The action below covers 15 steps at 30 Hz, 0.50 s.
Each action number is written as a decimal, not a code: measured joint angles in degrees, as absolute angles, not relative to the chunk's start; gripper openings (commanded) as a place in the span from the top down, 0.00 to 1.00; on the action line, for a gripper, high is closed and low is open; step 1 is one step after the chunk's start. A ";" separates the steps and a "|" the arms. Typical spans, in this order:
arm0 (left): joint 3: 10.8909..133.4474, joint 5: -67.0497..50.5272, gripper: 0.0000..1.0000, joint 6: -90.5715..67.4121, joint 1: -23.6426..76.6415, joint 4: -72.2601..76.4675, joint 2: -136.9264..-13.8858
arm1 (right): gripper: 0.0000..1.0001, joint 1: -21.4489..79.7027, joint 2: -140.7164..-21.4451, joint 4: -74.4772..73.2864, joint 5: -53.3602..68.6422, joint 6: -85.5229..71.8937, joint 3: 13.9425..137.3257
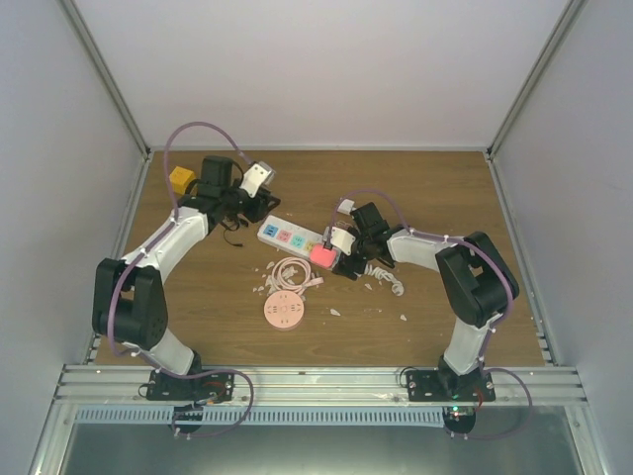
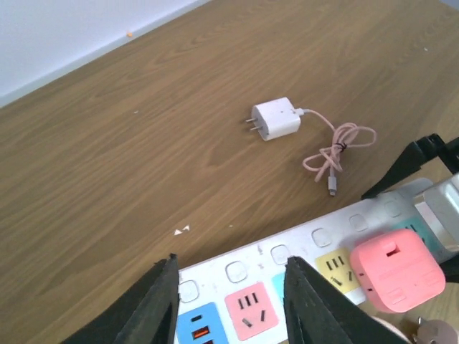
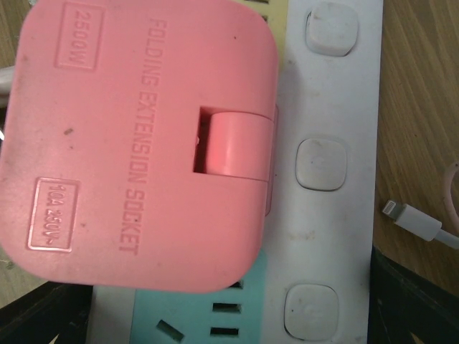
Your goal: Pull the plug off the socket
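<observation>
Pink square folding plug block [image 3: 136, 143], moulded with "FOLDING EXTENSION SOCKET", sits plugged into the white power strip [image 3: 323, 158], directly beneath the right hand [image 1: 341, 249] and just ahead of its fingertips. That hand is closed on the strip: its dark fingers [image 3: 405, 301] stand spread wide on either side of the strip, and neither one is pressed against the plug. One finger lies right at the strip's edge, beside the row of white rocker buttons [image 3: 320, 163]. A white cable connector [image 3: 410, 218] rests on the wooden surface [image 2: 143, 143] just outside that finger.

At the other end of the strip is the left hand [image 2: 231, 276], its two black fingers [image 2: 154, 304] parted, with the pink and blue sockets and the strip's buttons showing between and below them. I cannot tell whether the tips touch the strip. Beyond this hand, well apart from it, a white wall charger [image 2: 276, 118] lies on its side with a tangled pink cable [image 2: 337, 150].
</observation>
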State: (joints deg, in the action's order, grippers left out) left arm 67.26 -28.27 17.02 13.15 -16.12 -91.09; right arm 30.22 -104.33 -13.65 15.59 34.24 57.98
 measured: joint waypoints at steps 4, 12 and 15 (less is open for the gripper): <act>68.18 -28.64 0.27 18.61 11.88 -18.17 -90.45 | 0.31 30.22 -104.25 -13.67 15.77 34.22 57.98; 68.20 -30.98 0.15 20.08 11.90 -21.30 -90.35 | 0.07 30.22 -103.85 -15.77 16.80 33.39 58.94; 68.20 -31.14 0.11 20.08 11.90 -21.74 -90.35 | 0.04 30.11 -102.61 -17.45 17.76 32.77 59.61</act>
State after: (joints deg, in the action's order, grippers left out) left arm 68.20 -31.14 20.08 11.90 -21.74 -90.35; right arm 30.11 -102.61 -17.45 17.76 32.77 59.61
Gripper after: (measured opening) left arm 0.857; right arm 0.933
